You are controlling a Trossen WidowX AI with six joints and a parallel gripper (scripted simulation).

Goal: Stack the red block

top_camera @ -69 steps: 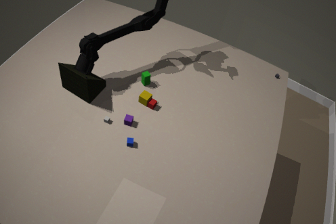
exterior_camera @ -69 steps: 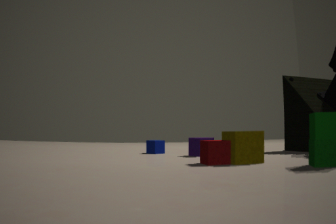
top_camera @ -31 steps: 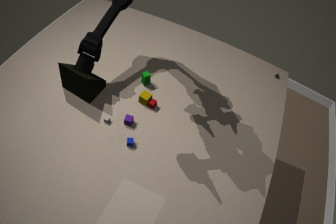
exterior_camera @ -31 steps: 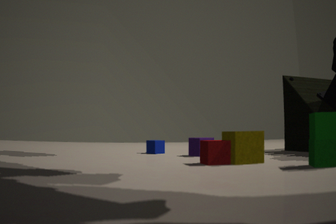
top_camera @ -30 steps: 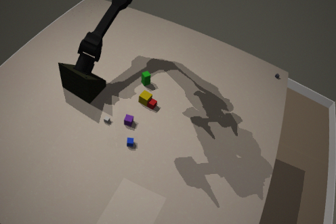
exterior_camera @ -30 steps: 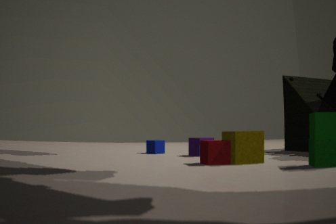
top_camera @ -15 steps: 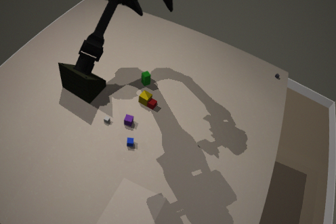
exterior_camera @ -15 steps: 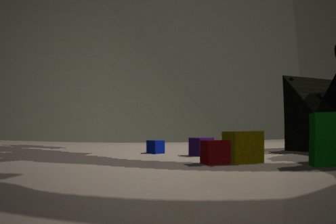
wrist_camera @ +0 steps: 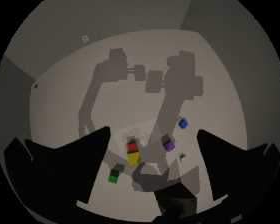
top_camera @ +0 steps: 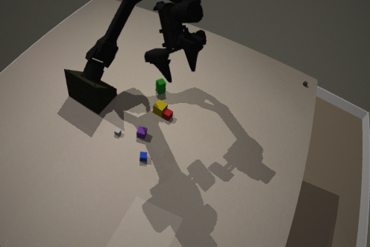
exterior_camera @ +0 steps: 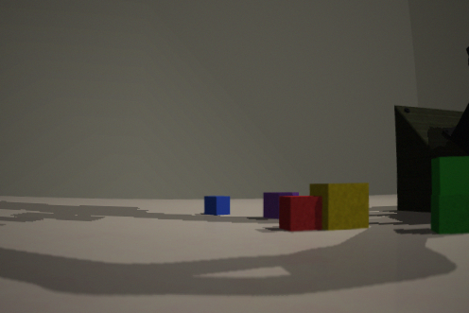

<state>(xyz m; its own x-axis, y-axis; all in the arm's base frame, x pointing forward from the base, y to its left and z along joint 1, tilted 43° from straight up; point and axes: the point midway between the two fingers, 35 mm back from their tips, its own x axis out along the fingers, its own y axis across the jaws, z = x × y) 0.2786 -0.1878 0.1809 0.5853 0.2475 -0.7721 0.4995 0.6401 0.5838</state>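
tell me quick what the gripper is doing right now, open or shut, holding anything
Gripper: open wide and holding nothing, up in the air above the blocks. The red block sits on the table against the yellow block.

6 blocks (top_camera: 167, 113), 1 arm (top_camera: 112, 33)
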